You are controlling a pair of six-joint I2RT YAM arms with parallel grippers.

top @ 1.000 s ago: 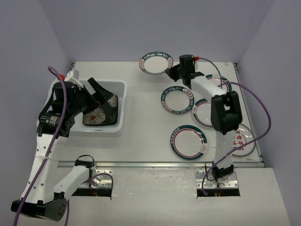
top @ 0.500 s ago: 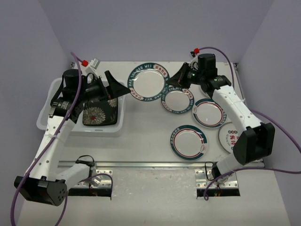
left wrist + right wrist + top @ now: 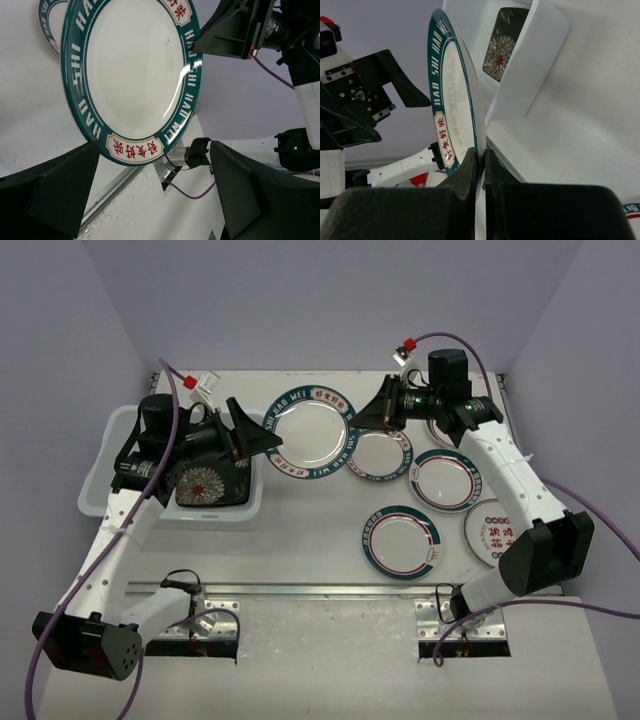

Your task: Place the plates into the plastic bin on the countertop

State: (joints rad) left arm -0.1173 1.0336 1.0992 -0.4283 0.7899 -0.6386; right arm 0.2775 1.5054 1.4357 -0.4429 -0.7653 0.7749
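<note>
I have my right gripper (image 3: 481, 160) pinching the raised teal-rimmed plate (image 3: 310, 430) by its edge, just ahead of my wide-open left gripper (image 3: 152, 150).

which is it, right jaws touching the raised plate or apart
Touching. The right wrist view shows the right gripper, jaws shut on the raised plate at its rim.

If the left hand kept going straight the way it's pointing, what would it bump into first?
Most likely the round teal-rimmed plate that the right hand grips by its edge. The open left hand points straight at it, though how near is unclear.
</note>
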